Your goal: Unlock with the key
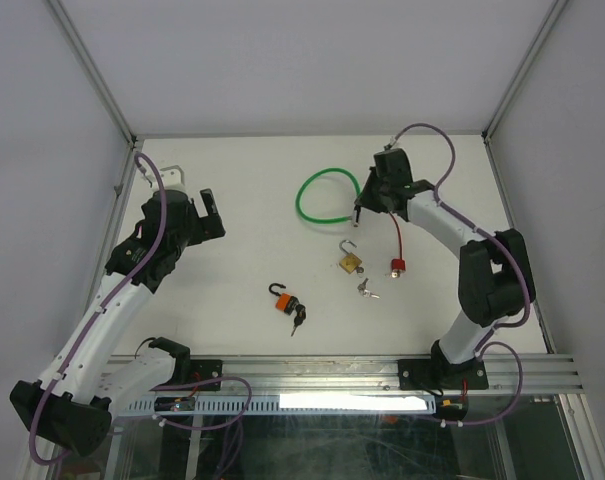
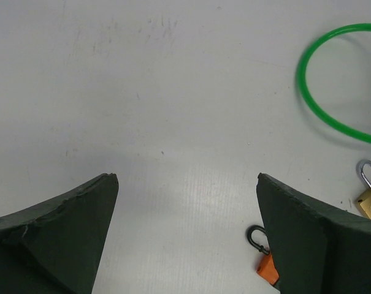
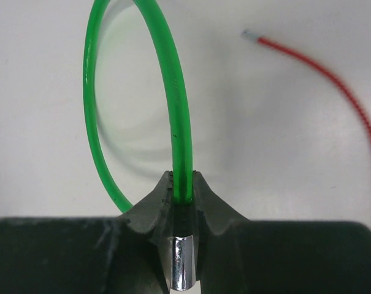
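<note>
My right gripper (image 1: pixel 360 212) (image 3: pixel 184 184) is shut on the green cable (image 1: pixel 327 195) (image 3: pixel 176 110), just behind its silver metal end (image 3: pixel 184 263). The cable loops away over the table. A brass padlock (image 1: pixel 350 263) (image 2: pixel 370 199) lies mid-table with its shackle swung open, and small keys (image 1: pixel 367 291) lie beside it. An orange padlock (image 1: pixel 284 300) (image 2: pixel 268 266) with a black shackle has a key (image 1: pixel 298 320) at its lower end. My left gripper (image 1: pixel 197 205) (image 2: pixel 186 177) hovers open over bare table, left of the locks, holding nothing.
A red padlock (image 1: pixel 396 265) with a thin red cable (image 1: pixel 393 235) (image 3: pixel 332 79) lies right of the brass one. The enclosure's metal posts and white walls bound the table on the left, right and back.
</note>
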`<state>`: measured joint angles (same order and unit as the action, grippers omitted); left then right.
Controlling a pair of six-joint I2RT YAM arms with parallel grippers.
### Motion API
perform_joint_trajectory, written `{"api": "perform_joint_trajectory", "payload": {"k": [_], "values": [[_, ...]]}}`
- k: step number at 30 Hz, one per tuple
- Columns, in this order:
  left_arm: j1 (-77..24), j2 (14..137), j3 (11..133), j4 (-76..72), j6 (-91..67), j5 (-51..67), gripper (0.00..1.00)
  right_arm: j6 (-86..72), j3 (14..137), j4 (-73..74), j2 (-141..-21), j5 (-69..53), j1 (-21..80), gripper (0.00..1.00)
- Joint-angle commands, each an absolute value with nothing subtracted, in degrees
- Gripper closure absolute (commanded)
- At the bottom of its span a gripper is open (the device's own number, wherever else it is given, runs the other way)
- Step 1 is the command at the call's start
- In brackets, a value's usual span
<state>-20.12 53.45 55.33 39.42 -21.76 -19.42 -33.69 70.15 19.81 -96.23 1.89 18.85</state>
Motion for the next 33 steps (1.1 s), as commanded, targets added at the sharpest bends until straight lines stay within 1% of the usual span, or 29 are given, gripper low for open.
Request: {"api": "perform_joint_trajectory", "payload": {"k": [1,8,9,10,14,18,20,25,33], "values": [[-19.5,53.4,55.2,37.0,-20.9,-19.3,0.01,-40.2,68.9,11.7,-96.7,4.1,25.8,1.00],[-19.3,53.6,55.2,37.0,-20.9,-19.3,0.01,-41.7,70.6,10.6,-104.0,4.0,33.9,1.00],[-19.3,53.6,55.2,37.0,-20.9,-19.3,0.01,-41.2,71.1,10.9,-105.4,3.7,34.7,0.98],[-19.2,53.6,55.2,37.0,-20.9,-19.3,0.01,-40.4,71.6,11.3,-106.3,3.0,35.1,0.96],[-19.1,53.9,55.2,37.0,-20.9,-18.9,0.01,-35.4,75.3,16.0,-108.8,1.6,35.7,0.77],[-18.9,54.4,55.1,37.0,-20.9,-18.1,0.01,-30.5,76.3,20.0,-107.5,2.8,35.7,0.60],[-18.8,54.8,55.2,37.0,-20.8,-17.8,0.01,-28.4,75.4,22.0,-105.2,3.7,35.7,0.53],[-18.8,55.5,55.0,36.6,-20.5,-15.9,0.01,-24.8,70.2,28.7,-98.7,5.3,35.7,0.51],[-18.7,55.5,54.5,35.6,-19.9,-14.4,0.01,-26.8,56.2,34.1,-85.7,7.6,35.7,0.51]]}}
